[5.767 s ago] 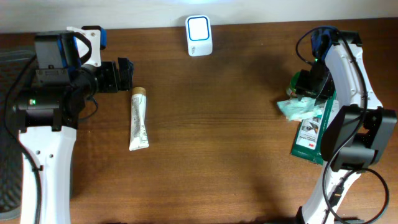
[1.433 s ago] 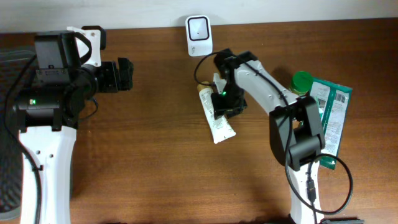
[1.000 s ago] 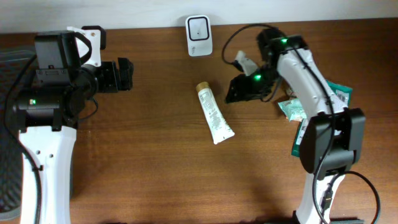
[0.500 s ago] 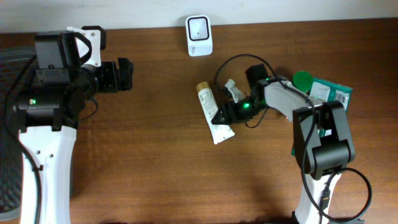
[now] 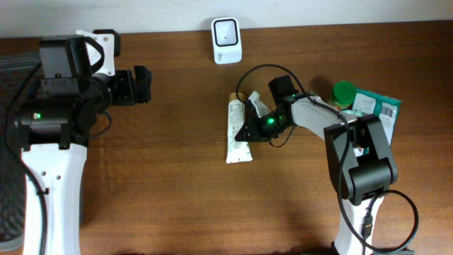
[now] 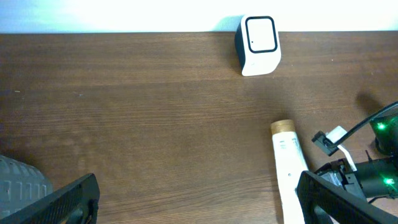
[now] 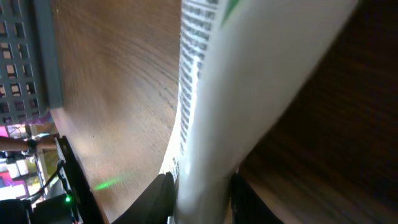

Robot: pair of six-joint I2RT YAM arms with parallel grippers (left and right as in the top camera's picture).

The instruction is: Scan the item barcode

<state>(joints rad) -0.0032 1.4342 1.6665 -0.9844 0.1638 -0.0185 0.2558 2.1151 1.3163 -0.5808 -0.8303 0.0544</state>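
Swung round since half a second ago, the tube (image 5: 238, 145) lies lengthwise up the centre of the frame, with its cap toward the scanner (image 5: 226, 32) at upper centre. The right gripper (image 5: 249, 128) is clamped on the tube. The left gripper (image 5: 142, 85) — upper left — hangs with its jaws spread wide.

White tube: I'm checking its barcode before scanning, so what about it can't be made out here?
Barcode on the white plastic tube: too small overhead; print blurred, too close in the right wrist view.
Tube's middle, overhead: partly covered by the right hand.
Tube's lower end, left wrist view: cut off by the bottom edge.
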